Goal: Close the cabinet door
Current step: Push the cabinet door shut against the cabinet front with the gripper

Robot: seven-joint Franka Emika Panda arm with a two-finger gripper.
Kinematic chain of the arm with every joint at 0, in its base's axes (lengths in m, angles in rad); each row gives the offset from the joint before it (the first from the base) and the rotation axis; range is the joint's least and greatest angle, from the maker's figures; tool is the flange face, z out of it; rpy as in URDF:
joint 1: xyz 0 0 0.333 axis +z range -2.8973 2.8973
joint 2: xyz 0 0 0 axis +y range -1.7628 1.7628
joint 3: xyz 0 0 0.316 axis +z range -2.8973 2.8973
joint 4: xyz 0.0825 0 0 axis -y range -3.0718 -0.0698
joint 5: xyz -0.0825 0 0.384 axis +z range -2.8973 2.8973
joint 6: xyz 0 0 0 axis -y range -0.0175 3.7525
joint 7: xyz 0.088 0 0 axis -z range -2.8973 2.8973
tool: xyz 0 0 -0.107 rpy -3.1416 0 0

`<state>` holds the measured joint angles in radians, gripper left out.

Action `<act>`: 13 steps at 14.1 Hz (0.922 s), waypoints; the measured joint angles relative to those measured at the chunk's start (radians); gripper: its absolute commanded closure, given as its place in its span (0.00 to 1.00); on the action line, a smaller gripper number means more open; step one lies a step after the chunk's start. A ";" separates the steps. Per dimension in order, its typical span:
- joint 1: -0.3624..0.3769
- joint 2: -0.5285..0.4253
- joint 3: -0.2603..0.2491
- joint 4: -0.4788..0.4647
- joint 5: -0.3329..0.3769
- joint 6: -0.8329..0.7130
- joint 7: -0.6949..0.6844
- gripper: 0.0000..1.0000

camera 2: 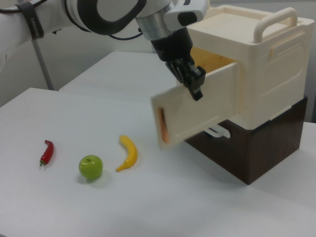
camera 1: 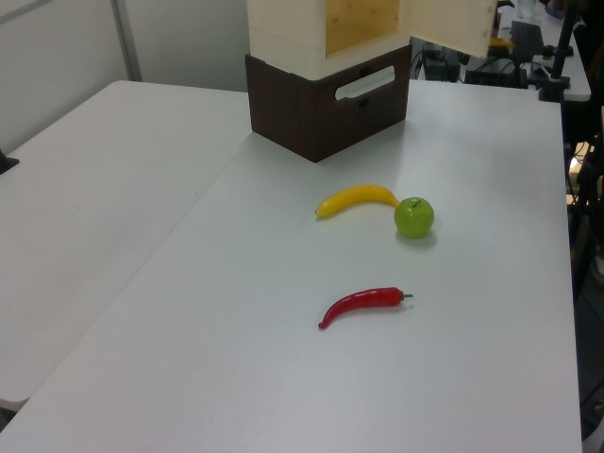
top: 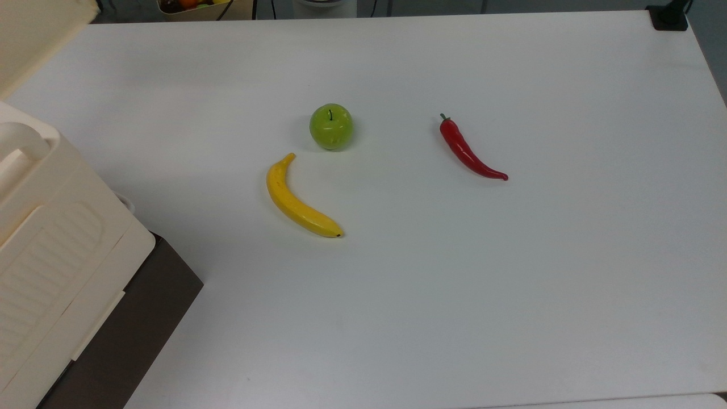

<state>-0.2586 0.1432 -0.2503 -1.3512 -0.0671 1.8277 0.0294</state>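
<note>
The cream cabinet [camera 2: 266, 79] stands on a dark brown base [camera 2: 256, 153] at the right view's right. Its cabinet door [camera 2: 195, 111] hangs open, swung out toward the table and showing the wooden inside [camera 2: 212, 59]. My gripper [camera 2: 194, 84] is shut, pointing down and touching the door's upper edge on its outer face. In the top view the cabinet [top: 51, 255] fills the left side and the door [top: 34, 40] shows in the upper left corner. In the left view the cabinet [camera 1: 293, 24] is at the top, with the door [camera 1: 453, 24] sticking out to its right.
On the white table [top: 511, 284] lie a yellow banana [top: 298, 199], a green apple [top: 331, 126] and a red chili pepper [top: 468, 150], all apart from the cabinet. The brown base has a white drawer handle [camera 1: 363, 83]. A second table [camera 1: 75, 208] adjoins at the left view's left.
</note>
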 measured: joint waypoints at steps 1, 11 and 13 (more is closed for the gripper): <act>0.000 0.005 0.010 0.000 0.011 0.032 0.019 1.00; 0.006 0.144 0.114 -0.023 0.064 0.483 0.228 1.00; 0.006 0.149 0.114 -0.023 0.064 0.501 0.234 1.00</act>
<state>-0.2525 0.2922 -0.1361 -1.3738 -0.0032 2.3284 0.2639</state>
